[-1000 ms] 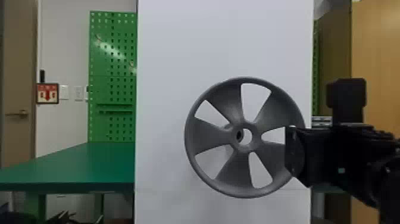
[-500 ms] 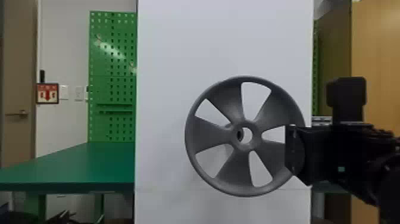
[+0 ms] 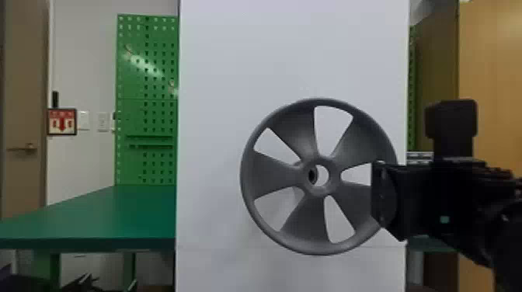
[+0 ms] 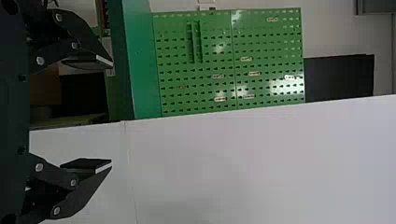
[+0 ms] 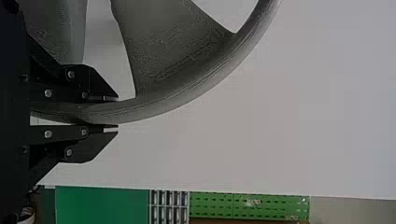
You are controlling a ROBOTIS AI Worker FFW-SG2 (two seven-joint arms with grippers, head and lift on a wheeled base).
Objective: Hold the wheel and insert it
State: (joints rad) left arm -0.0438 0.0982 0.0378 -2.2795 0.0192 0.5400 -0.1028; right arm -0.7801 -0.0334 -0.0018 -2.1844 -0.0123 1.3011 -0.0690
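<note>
The left gripper (image 4: pixel 111 114), in its wrist view, has its 2 fingers spread wide, with nothing between them. In the head view, from left to right, come a door (image 3: pixel 25 116), a red and white sign (image 3: pixel 62 121), a green pegboard (image 3: pixel 159 77) above a green table (image 3: pixel 97 217), and a tall white panel (image 3: pixel 217 97). The gray wheel (image 3: pixel 272 172) stands upright in front of the panel, its 5 spokes around a center hole. At its right side, the right gripper (image 3: pixel 380 194) pinches the rim between 2 black fingers.
</note>
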